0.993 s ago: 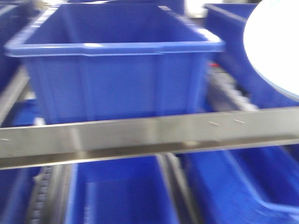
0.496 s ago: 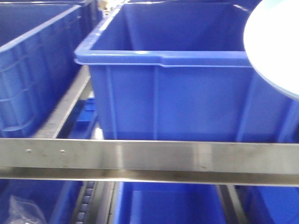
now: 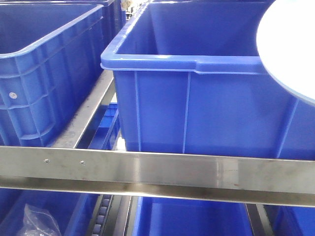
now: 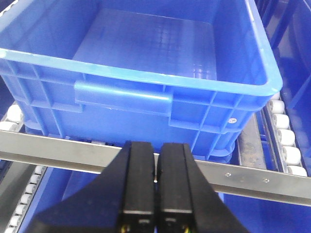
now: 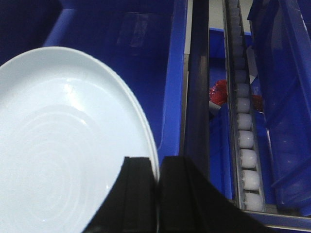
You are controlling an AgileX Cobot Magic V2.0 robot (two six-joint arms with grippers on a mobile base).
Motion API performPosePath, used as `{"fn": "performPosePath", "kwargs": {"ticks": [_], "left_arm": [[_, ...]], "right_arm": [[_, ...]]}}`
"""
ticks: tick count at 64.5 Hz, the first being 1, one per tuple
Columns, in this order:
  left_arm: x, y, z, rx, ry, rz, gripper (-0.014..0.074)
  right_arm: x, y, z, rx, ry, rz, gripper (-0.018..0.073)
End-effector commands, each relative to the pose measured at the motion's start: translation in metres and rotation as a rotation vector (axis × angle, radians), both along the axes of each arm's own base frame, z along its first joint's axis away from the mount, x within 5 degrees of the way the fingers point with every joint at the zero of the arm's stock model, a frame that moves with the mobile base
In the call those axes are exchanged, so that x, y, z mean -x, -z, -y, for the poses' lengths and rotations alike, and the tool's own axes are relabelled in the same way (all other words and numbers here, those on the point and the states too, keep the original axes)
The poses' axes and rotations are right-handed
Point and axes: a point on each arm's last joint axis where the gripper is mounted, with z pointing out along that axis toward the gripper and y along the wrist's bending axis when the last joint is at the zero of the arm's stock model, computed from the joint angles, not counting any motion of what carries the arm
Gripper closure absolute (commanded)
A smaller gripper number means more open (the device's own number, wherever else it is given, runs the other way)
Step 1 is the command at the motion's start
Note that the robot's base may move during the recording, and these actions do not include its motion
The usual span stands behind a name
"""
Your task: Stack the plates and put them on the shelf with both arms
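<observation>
Front view: a plate [image 3: 290, 46] fills the 2 o'clock corner, held above a large blue bin [image 3: 197, 98] on the shelf rail [image 3: 157, 172]; a second bin [image 3: 44, 73] stands at 9 o'clock. No gripper shows here.
Left wrist view: the left gripper [image 4: 155, 179], at 6 o'clock, has its fingers pressed together with nothing between them; it hovers before a blue crate [image 4: 141, 73] resting on the rollers [image 4: 284, 141].
Right wrist view: the right gripper [image 5: 156, 194], at 6 o'clock, pinches the rim of the plate [image 5: 68, 150], which spreads toward 9 o'clock over a bin interior [image 5: 126, 43]. A roller track [image 5: 245, 141] runs from 12 to 5 o'clock, with a red object [image 5: 219, 92] beside it.
Stack: whether one plate or two lie in the grip cannot be told.
Progress: judged as mid-carry; the plate is lifted at the shelf, placement not yet done.
Remaining: likely lowering and releasing it on the shelf.
</observation>
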Motion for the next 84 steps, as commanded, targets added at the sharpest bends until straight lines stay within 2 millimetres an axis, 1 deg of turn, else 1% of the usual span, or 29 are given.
{"fn": "performPosePath", "kwargs": {"ticks": [1, 41, 51, 70, 77, 84], "left_arm": [[-0.002, -0.017, 0.001, 0.007, 0.006, 0.105, 0.0507], [-0.002, -0.017, 0.001, 0.007, 0.006, 0.105, 0.0507], [-0.002, -0.017, 0.001, 0.007, 0.006, 0.105, 0.0507], [-0.002, -0.017, 0.001, 0.007, 0.006, 0.105, 0.0507], [-0.002, -0.017, 0.001, 0.007, 0.006, 0.105, 0.0507], [-0.002, -0.017, 0.001, 0.007, 0.006, 0.105, 0.0507]], "right_arm": [[-0.004, -0.017, -0.001, 0.002, -0.014, 0.118, 0.051], [-0.004, -0.018, -0.001, 0.002, -0.014, 0.12, 0.051], [-0.005, -0.023, -0.002, -0.003, -0.028, 0.185, 0.051], [-0.006, -0.027, -0.003, -0.006, -0.038, 0.23, 0.051], [-0.012, -0.036, -0.006, -0.014, -0.061, 0.318, 0.051], [-0.026, -0.045, -0.01, -0.043, -0.076, 0.356, 0.051]]}}
